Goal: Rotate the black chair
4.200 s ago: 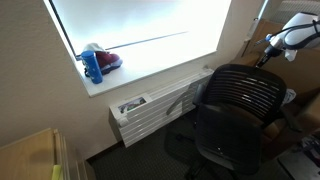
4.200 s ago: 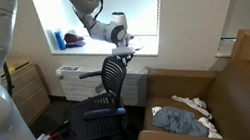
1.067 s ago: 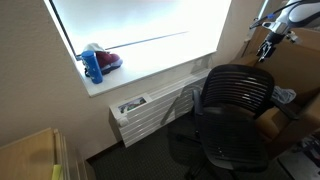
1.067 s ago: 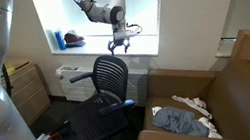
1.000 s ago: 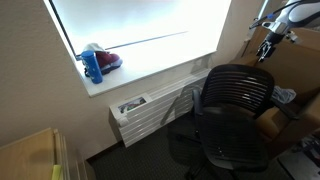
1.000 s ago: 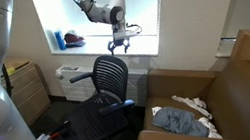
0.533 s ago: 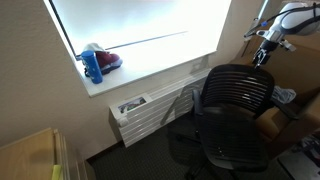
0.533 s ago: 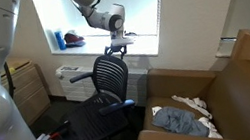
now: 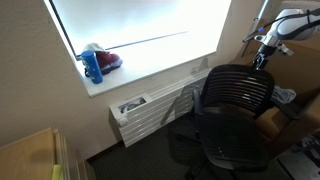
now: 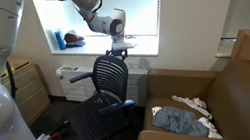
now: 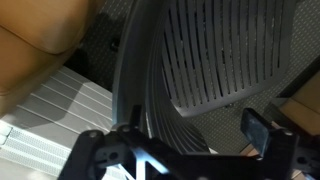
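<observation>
Jaws wide, holding nothing. In the wrist view 1 finger (image 11: 100,150) sits low on the left and the other low on the right, with the backrest rim of the black chair (image 11: 200,70) running between them. Can't tell if either finger touches it.

In an exterior view, left to right: blue bottle (image 9: 93,65) and red item (image 9: 108,60) on the window sill (image 9: 150,77), white radiator (image 9: 155,108) below it, then the black chair (image 9: 235,110) just beside the radiator, with the arm (image 9: 285,25) above the chair's upper right edge. In an exterior view the chair (image 10: 107,83) stands between the window and a brown couch (image 10: 238,82).

Handling, as a guess: heavy overall, but the seat should swivel easily. The rim looks stiff and the slatted mesh probably flexes. Best hold is the top or side rim, far from the swivel axis. Push sideways, because the casters may roll instead of the seat turning.
</observation>
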Tool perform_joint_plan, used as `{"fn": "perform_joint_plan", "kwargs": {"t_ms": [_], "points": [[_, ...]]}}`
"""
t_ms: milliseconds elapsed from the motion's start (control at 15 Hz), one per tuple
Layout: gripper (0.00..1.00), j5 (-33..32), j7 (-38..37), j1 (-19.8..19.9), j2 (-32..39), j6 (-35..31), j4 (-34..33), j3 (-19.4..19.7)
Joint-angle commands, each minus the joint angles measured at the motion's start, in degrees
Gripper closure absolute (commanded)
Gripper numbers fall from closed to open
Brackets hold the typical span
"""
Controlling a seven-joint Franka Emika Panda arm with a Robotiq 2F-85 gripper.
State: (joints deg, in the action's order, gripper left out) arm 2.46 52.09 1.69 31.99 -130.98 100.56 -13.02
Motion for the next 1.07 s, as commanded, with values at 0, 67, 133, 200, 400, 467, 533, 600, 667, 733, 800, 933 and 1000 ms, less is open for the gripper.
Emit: {"fn": "perform_joint_plan", "kwargs": {"t_ms": [0, 67, 133, 200, 400, 467, 533, 600, 667, 733, 800, 933, 1000], "points": [[0.00, 0.31, 0.11, -0.45, 0.45, 0.14, -0.15, 0.53], [0.00, 0.31, 0.11, -0.46, 0.56, 0.14, -0.17, 0.52], [0.00, 0.31, 0.11, -0.48, 0.48, 0.15, -0.21, 0.53], [0.00, 0.31, 0.11, -0.52, 0.39, 0.15, -0.25, 0.52], [0.00, -0.69, -0.66, -1.22, -0.09, -8.01, 1.13, 1.11], [0.00, -1.59, -0.91, -1.59, -0.47, -11.13, 1.47, 1.48], [0.00, -2.47, -1.05, -1.82, -0.36, -13.51, 1.42, 1.81], [0.00, -3.72, -1.50, -2.18, -0.36, -15.33, 1.49, 2.35], [0.00, -5.35, -2.44, -2.67, -0.19, -17.14, 1.46, 3.17], [0.00, -6.99, -4.03, -3.18, 0.11, -18.58, 1.28, 4.15], [0.00, -5.07, -2.50, -1.66, 0.50, -15.27, 0.04, 1.84], [0.00, -6.73, -3.83, -2.11, 0.51, -16.64, 0.10, 2.72], [0.00, -5.62, -3.36, -1.43, 1.08, -14.84, -0.50, 2.09]]}}
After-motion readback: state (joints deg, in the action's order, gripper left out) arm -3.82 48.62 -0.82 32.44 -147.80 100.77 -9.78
